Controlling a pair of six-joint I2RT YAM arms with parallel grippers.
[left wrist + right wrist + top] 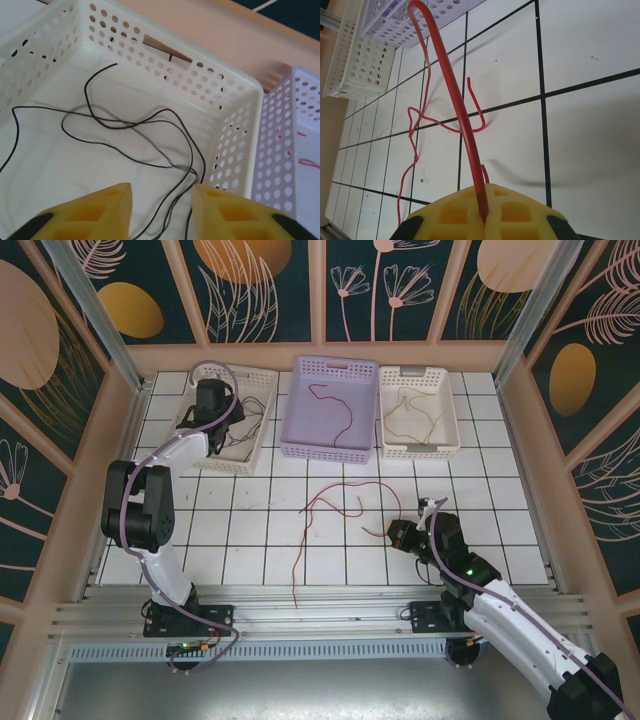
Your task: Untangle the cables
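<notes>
- Your right gripper (pixel 484 212) is clenched on the red cable (pixel 454 95). The cable comes up out of the pads and arcs away ahead of it.
- To its right and ahead-right there is bare tiled table (pixel 500 530), so plenty of room there. The metal rail (pixel 330 615) at the table edge is close behind it.
- Ahead-left of that gripper, the red tangle (pixel 335 502) lies flat on the tiles, with one tail running back toward the rail. You can't tell whether it joins the clamped cable.
- Further ahead, three baskets stand side by side along the far edge. The lavender basket (pixel 330 370) holds one red strand (pixel 343 410). The right white basket (pixel 418 373) holds yellowish strands (pixel 412 418).
- Your left gripper (pixel 162 200) is released, with its jaws apart and nothing pinched. It hangs over the left white basket (pixel 165 65).
- The black cables (pixel 125 125) lie looped on that basket's floor, right below and ahead of the fingers. One strand runs under the gap.
- The basket's corner wall is close ahead-right of it, with the lavender basket's wall just beyond. There is more room to its left.
</notes>
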